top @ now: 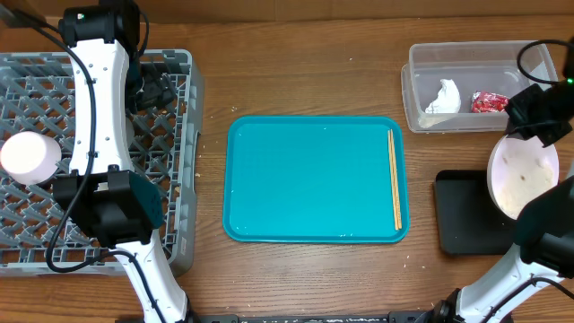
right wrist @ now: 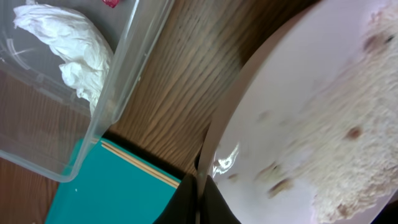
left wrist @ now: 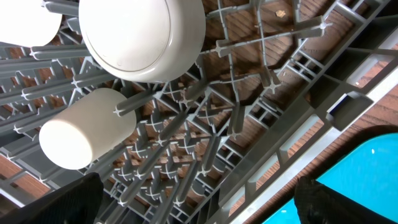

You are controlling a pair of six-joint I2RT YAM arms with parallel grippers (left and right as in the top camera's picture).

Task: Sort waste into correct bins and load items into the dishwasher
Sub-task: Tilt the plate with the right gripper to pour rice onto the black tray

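Grey plastic forms the single dish rack [top: 36,90] at the left of the overhead frame. In the left wrist view two white bowls [left wrist: 143,37] are counted inside it, one whole at top centre and one cut off at the upper left corner. One white cup [left wrist: 87,127] stands upright below them.

One teal tray [top: 305,179] is seen at centre, with one pair of chopsticks [top: 393,179] laid along its right edge. At upper right, one clear tub [top: 466,47] holds one crumpled napkin [top: 441,97] and one red wrapper [top: 489,102]. One black tray [top: 457,215] is set at lower right.

One white plate [top: 525,175] is held tilted over the black tray's right part, and crumbs [right wrist: 280,185] are scattered on its face.

The left gripper [left wrist: 196,186] is spread wide above the rack floor. Its dark fingers are seen only at the bottom corners of the frame, and nothing is held or touched. The right gripper [right wrist: 200,190] is clamped on the plate's rim, its fingers closed down to the thickness of the rim.
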